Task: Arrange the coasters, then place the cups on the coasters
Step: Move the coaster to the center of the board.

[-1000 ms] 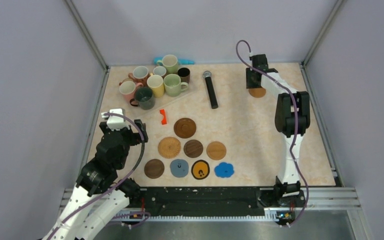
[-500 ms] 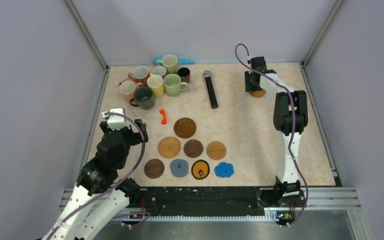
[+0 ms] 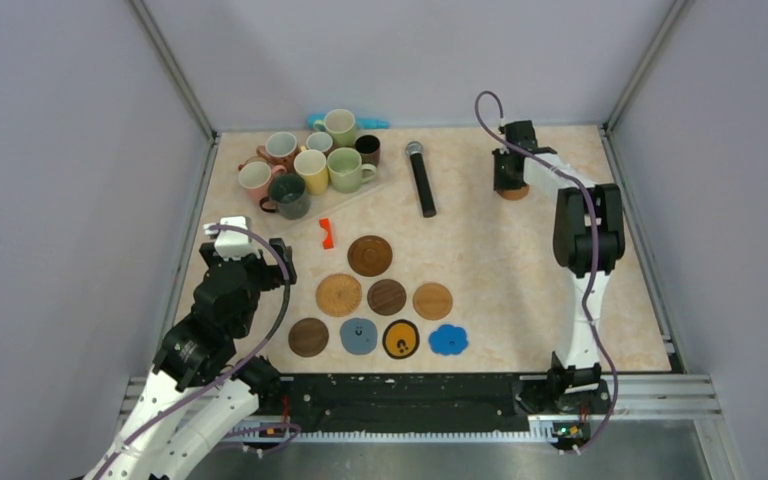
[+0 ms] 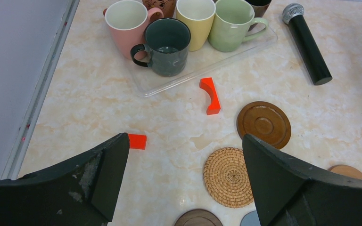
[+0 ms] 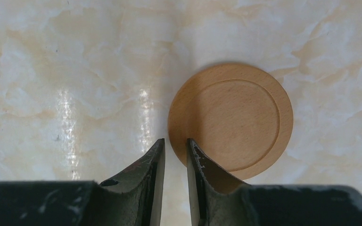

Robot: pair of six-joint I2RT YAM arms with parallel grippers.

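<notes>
Several coasters lie in rows at the table's near middle: a dark ridged one [image 3: 370, 255], a woven one [image 3: 339, 294] [image 4: 228, 176], a grey-blue one [image 3: 358, 335], a black-and-yellow one [image 3: 401, 339] and a blue scalloped one [image 3: 448, 340]. A lone tan wooden coaster [image 5: 235, 120] [image 3: 516, 190] lies flat at the far right. My right gripper [image 5: 175, 143] [image 3: 508, 183] is down over its left rim, jaws a narrow gap apart: one finger outside the rim, one over the disc. The cups [image 3: 310, 165] stand grouped at the far left, among them pink [image 4: 125, 21] and dark green [image 4: 167, 44]. My left gripper [image 4: 184, 137] [image 3: 250, 265] hangs wide open and empty.
The cups rest on a clear tray [image 4: 141, 84]. A black microphone [image 3: 422, 178] [image 4: 308, 44] lies at the far middle. A curved red-orange piece [image 4: 210, 95] [image 3: 327, 232] and a small red block [image 4: 136, 141] lie between the tray and the coasters. Grey walls enclose the table.
My right gripper has shifted slightly over the tan coaster, now covering most of it in the top view. The left arm has not moved.
</notes>
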